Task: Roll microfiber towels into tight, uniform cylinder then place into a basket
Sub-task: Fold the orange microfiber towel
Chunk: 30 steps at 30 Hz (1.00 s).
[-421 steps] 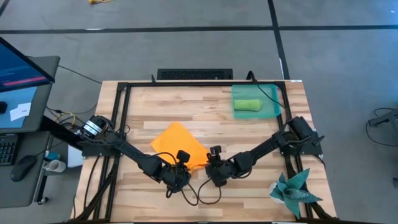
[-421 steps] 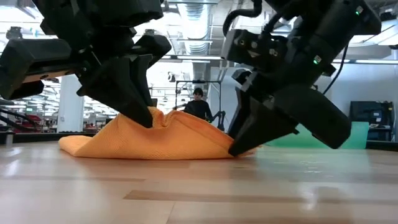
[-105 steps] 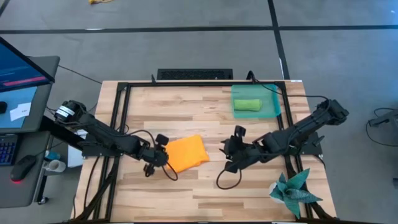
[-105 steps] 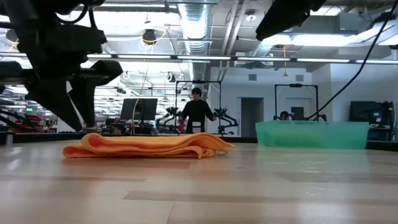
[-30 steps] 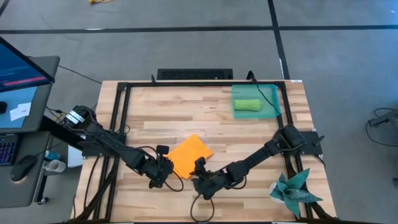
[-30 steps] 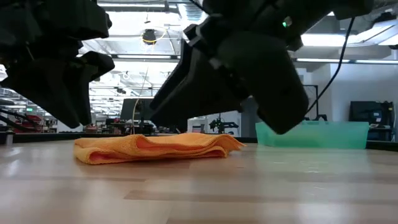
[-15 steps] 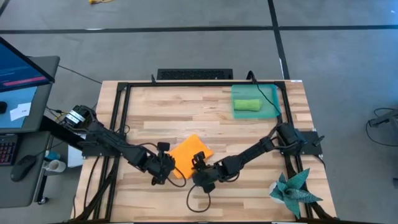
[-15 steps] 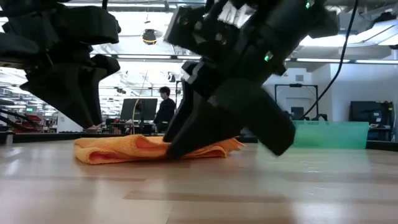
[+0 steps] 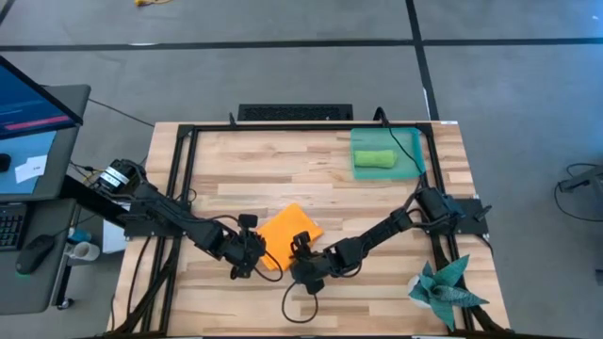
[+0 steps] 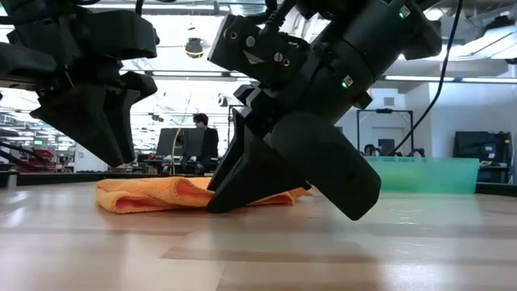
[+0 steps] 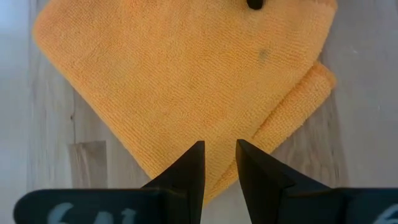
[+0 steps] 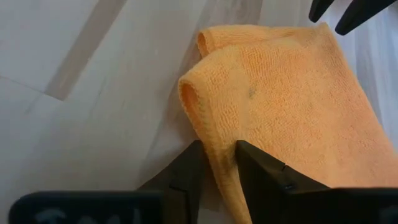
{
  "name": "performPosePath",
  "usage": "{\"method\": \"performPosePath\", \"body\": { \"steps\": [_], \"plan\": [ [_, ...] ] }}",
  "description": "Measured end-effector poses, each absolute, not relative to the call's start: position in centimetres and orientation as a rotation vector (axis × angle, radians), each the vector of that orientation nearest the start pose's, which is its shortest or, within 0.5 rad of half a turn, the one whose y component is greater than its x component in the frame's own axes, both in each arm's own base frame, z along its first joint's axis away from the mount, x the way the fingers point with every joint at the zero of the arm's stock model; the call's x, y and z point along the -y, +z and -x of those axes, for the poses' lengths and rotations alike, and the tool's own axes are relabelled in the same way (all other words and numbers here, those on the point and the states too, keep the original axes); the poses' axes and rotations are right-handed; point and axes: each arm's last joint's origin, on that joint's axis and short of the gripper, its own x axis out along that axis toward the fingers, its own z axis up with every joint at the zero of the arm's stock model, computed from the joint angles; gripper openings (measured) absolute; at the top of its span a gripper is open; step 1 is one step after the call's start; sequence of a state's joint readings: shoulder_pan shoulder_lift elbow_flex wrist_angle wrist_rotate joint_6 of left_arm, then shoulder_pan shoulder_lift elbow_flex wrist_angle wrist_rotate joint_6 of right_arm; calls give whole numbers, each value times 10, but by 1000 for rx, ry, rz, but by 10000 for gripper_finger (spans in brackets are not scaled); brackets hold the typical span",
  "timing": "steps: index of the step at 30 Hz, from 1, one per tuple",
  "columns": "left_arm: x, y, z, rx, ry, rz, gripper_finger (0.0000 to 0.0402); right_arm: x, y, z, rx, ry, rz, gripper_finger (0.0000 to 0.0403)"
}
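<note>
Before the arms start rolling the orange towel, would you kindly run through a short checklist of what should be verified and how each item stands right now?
1. Orange towel folded flat on the table: ok.
2. Right gripper on the towel's near edge: ok, the fold sits between its fingers.
3. Right grip fully closed on that edge: not yet.
4. Left gripper holding the towel: not ok, its fingers stand slightly apart at the towel's edge with a corner of the towel showing between them.
5. Basket has room: ok, the rolled green towel fills only part of it.
6. Path to the basket: ok, the teal spiky plant lies off at the table corner.
</note>
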State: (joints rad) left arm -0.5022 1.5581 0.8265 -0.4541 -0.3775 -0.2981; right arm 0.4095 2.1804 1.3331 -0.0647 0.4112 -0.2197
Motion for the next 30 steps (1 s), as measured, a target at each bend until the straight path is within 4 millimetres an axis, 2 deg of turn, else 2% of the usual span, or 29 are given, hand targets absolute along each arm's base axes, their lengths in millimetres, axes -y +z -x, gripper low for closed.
{"method": "performPosePath", "body": {
  "steps": [8, 15, 22, 26, 30],
  "plan": [
    [123, 161, -246, -1069, 49, -234, 84, -160, 100, -405, -849, 68, 600, 77],
    [123, 160, -245, -1080, 28, -221, 84, -157, 105, -402, -863, 65, 609, 11],
    [125, 160, -245, -1085, 11, -176, 84, -151, 144, -402, -784, 44, 576, 24],
    [129, 160, -244, -1083, -5, -197, 84, -138, 171, -404, -726, 22, 572, 11],
    [135, 162, -243, -1054, -49, -232, 84, -122, 186, -406, -701, -3, 592, 7]
  ]
}}
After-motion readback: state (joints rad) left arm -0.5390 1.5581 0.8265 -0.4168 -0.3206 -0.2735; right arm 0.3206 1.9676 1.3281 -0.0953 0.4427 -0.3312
